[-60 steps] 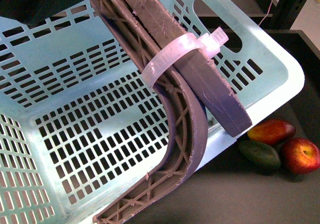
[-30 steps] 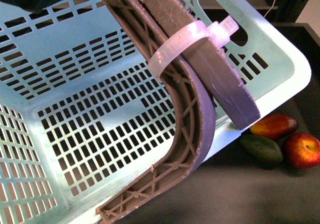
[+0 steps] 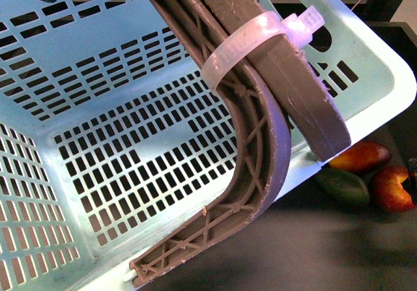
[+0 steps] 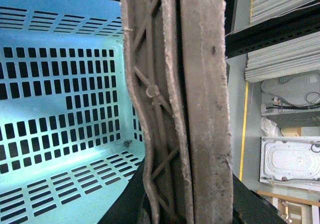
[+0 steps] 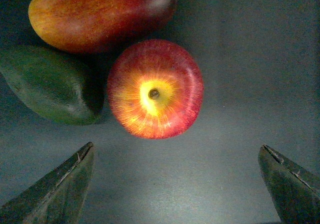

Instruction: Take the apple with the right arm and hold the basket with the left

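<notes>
The pale aqua plastic basket (image 3: 399, 89) fills most of what I can see from the front, tipped up at an angle. Its walls and floor are punched with rows of small rectangular slots, and its rim is smooth and rounded. Across it runs the brown ribbed handle (image 3: 264, 154), a curved strip with a lattice of cross-braces moulded into it. Its surface is scuffed and its edges are ragged. A flat, rough brown slab (image 3: 296, 92) lies against the handle, and a glossy white zip tie (image 3: 251, 43) binds the two together.

In the left wrist view the left gripper (image 4: 187, 206) has dark jaws pressed to either side of that handle, clamped on it.

The apple (image 3: 393, 188) sits on the dark matte bench (image 3: 293, 252), beyond the basket's lower corner and outside it. It is round and waxy red, with a yellow-orange starburst around the stem pit. It touches an elongated red-orange mango (image 3: 360, 157) and lies just beside a dull, dark green oval fruit (image 3: 343, 187).

The right gripper (image 5: 175, 156) hangs over the apple with its jaws spread wide. The two dark, tapered tips are well apart and hold nothing, and the apple lies just beyond the gap between them.
</notes>
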